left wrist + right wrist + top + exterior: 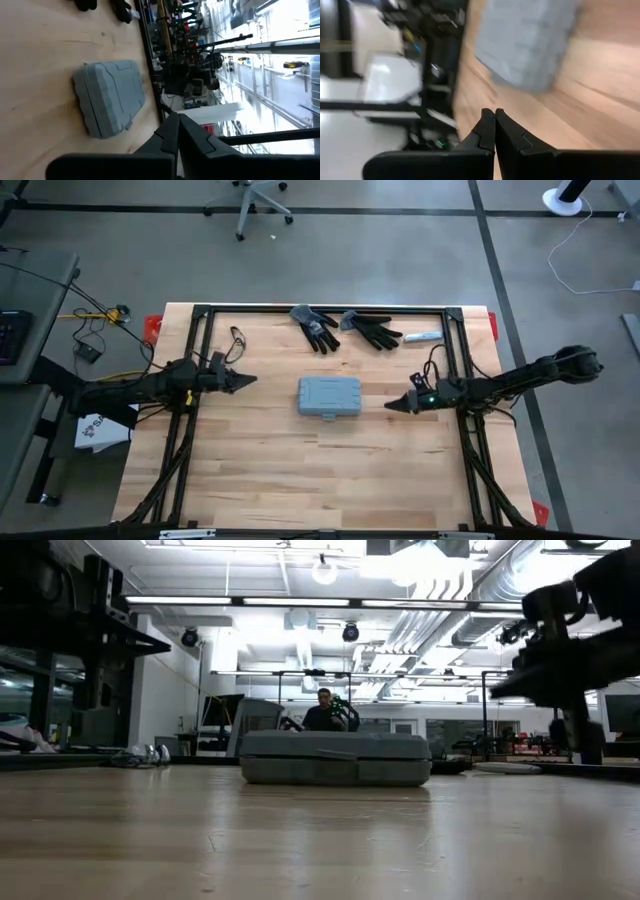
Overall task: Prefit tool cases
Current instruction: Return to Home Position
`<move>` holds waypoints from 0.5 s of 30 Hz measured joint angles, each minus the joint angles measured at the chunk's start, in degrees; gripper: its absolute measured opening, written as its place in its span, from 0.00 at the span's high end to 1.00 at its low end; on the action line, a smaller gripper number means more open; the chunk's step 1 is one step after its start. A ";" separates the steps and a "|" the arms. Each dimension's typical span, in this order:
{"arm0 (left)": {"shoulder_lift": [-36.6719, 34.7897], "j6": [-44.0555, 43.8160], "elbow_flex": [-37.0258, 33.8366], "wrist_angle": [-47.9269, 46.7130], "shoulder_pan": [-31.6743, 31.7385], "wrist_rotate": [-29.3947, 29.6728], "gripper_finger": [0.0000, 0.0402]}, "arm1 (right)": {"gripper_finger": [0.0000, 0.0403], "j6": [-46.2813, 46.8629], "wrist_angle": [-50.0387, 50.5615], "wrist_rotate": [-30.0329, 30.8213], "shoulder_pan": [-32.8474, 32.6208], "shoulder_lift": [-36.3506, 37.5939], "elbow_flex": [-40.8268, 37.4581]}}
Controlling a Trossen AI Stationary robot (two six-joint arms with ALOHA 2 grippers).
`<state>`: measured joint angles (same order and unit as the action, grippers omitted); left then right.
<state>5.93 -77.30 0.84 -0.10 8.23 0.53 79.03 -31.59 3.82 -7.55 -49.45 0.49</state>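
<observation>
- Pale wooden tabletop [300, 470] inside a black frame, on a grey floor, fills the high view. An office chair [255, 205] stands beyond its far edge.
- The grey-blue tool case [329, 397] lies flat and closed near the middle of the tabletop, touching nothing else.
- Two black gloves [318, 327] lie side by side at the far edge, well apart from the case. A small pale object [422, 337] lies just beside them, toward the right arm.
- The left end effector [245, 380] is on the case's left and the right end effector [392, 406] on its right. Each points at the case with a clear gap of bare wood between them.
- In the low view the case rests level on the wood with its lid down. A person [323, 712] shows in the room behind it, and dark arm parts hang at both edges of the picture.
- In the left wrist view that arm's two fingers are pressed together with nothing between them. The ribbed lid of the case lies ahead, and the gloves' fingertips show past it.
- In the right wrist view the fingers also meet tip to tip, empty. The case lies ahead on the wood.
</observation>
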 joint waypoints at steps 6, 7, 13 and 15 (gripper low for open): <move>0.00 -0.04 0.00 -0.02 0.00 -0.24 1.00 | 1.00 -3.46 7.92 -0.88 0.00 -0.02 0.00; 0.00 -0.04 0.00 -0.02 0.00 -0.24 1.00 | 1.00 -3.44 8.91 -0.88 0.00 -0.02 0.00; 0.00 -0.04 0.00 -0.04 0.00 -0.24 1.00 | 1.00 -3.44 13.83 -0.90 0.00 0.00 -0.02; 0.00 -0.04 0.00 -0.04 0.00 -0.24 1.00 | 1.00 -3.44 14.62 -0.92 0.00 -0.02 -0.02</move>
<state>5.93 -77.34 0.84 -0.14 8.23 0.29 75.59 -16.98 2.90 -7.55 -49.47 0.47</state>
